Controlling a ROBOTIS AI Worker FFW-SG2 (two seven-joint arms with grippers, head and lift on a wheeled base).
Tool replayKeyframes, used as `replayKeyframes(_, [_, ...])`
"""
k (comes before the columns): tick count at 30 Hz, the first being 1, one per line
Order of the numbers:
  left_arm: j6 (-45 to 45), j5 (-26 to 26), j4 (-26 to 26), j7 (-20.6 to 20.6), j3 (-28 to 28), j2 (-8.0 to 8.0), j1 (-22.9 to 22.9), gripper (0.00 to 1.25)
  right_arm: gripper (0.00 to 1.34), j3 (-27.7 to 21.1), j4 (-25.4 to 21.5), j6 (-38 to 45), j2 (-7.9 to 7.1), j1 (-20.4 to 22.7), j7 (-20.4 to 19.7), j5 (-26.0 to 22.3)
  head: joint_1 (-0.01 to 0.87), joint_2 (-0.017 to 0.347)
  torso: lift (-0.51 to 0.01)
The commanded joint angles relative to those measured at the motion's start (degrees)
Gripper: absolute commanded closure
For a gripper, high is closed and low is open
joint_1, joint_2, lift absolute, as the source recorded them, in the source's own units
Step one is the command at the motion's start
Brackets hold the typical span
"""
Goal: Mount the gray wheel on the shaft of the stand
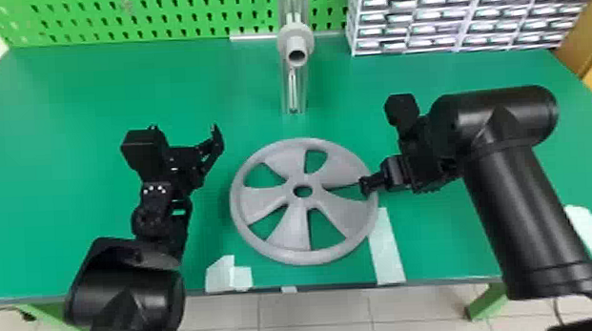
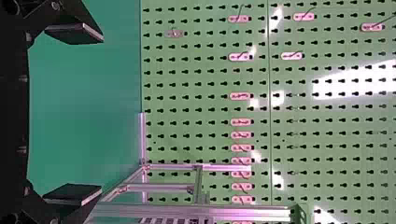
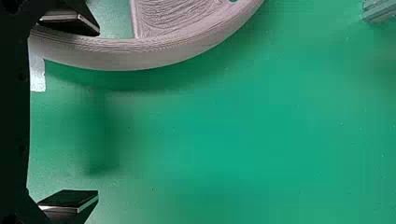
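Has gray wheel (image 1: 291, 232) lying flat on worktop (image 1: 91, 90), just left of right gripper (image 3: 98, 113). Empty there, fingers parted: 1 over spoke gap, 1 outside rim (image 3: 126, 58). Likely best gripped by that rim, right side; being round, offers no long axis to match. Also empty and spread at left gripper (image 2: 102, 114), near left side. Looks matte, with 5 broad blades, 1 round center hole. Must go far, to shaft (image 1: 297, 57) of stand (image 1: 292, 89).
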Motion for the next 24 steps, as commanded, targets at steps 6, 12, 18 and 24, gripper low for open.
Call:
replayKeyframes(6, [0.0, 0.0, -0.1, 0.1, 0.1, 0.0, 0.1, 0.15, 0.08, 0.9, -0.6, 0.0, 0.18, 0.0, 0.0, -1.4, 0.865, 0.052, -0.101])
replayKeyframes(12, [0.0, 0.0, -0.1, 0.1, 0.1, 0.0, 0.1, 0.15, 0.08, 1.6, -1.1, -0.1, 0.18, 0.0, 0.0, -1.9, 0.865, 0.052, -0.101])
replayKeyframes(18, [0.0, 0.0, -0.2, 0.2, 0.2, 0.0, 0.1, 0.15, 0.08, 1.7, -1.1, -0.2, 0.18, 0.0, 0.0, -2.0, 0.865, 0.052, -0.101])
replayKeyframes(24, [0.0, 0.0, -0.2, 0.2, 0.2, 0.0, 0.1, 0.15, 0.08, 1.8, -1.1, -0.3, 0.18, 0.2, 0.0, -1.9, 0.865, 0.052, -0.101])
